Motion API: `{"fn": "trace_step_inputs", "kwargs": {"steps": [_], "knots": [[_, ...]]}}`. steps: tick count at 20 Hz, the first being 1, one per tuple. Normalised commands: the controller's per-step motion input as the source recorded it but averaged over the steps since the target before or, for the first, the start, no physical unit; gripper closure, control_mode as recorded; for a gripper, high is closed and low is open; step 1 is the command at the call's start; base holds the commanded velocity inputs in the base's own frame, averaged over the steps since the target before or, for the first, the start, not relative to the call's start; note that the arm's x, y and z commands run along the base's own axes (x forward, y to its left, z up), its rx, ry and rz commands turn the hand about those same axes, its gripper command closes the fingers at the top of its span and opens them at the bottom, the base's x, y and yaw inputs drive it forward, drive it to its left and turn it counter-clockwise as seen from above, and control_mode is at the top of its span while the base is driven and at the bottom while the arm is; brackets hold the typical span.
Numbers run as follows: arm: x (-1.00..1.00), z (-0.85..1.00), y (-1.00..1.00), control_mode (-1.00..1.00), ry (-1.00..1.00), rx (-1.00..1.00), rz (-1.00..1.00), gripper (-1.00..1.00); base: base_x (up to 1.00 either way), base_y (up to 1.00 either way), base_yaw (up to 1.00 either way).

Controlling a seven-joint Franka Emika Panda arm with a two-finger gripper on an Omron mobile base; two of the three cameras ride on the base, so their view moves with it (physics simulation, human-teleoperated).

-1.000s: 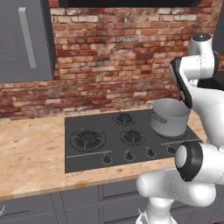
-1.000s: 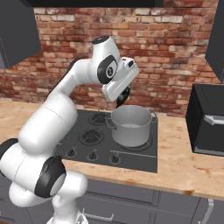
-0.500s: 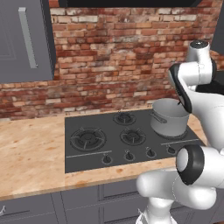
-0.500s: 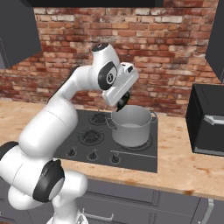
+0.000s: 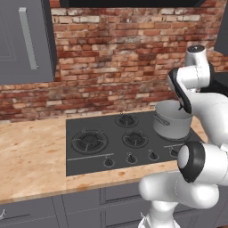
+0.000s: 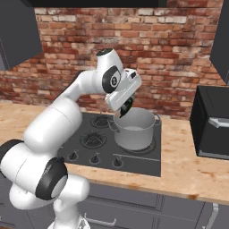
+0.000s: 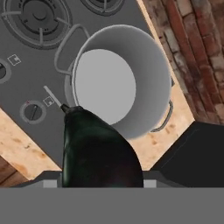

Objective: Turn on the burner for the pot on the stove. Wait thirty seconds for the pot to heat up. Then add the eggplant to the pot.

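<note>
The grey metal pot [image 6: 134, 129] stands on the back right burner of the dark stove [image 6: 147, 163], and its inside looks bare. My gripper [image 6: 124, 108] hangs over the pot's near-left rim, shut on the dark eggplant [image 6: 126, 107]. In the hand view the eggplant [image 7: 98, 153] fills the lower middle with its thin stalk pointing up-left, and it hides my fingertips. Below it sits the pot [image 7: 148, 57], on the stove [image 7: 26, 57]. The left base view has the gripper [image 5: 183, 106] right above the pot [image 5: 171, 121] on the stove [image 5: 98, 151].
A row of black knobs [image 5: 129, 158] runs along the stove's front edge. A black appliance [image 6: 212, 123] stands on the wooden counter [image 6: 188, 174] right of the pot. The brick wall [image 5: 116, 62] lies behind, and a grey cabinet [image 5: 22, 40] hangs at upper left.
The hand with the eggplant has come down a little toward the pot's rim as the upper arm swung slightly. The pot has stayed put.
</note>
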Motion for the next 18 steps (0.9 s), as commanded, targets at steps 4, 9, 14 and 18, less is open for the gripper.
{"fn": "trace_step_inputs", "kwargs": {"steps": [4,9,14,18], "knots": [[0.09,-0.44,0.02,-1.0,0.0,0.0,0.0,1.0,0.0,0.0,0.0],[0.17,-0.28,0.0,-1.0,0.01,0.0,0.0,1.0,0.0,0.0,0.0],[0.17,-0.15,0.0,-1.0,0.01,0.0,0.0,1.0,0.0,0.0,0.0],[0.17,-0.13,0.0,-1.0,0.0,0.0,-0.02,1.0,0.0,0.0,0.0]]}}
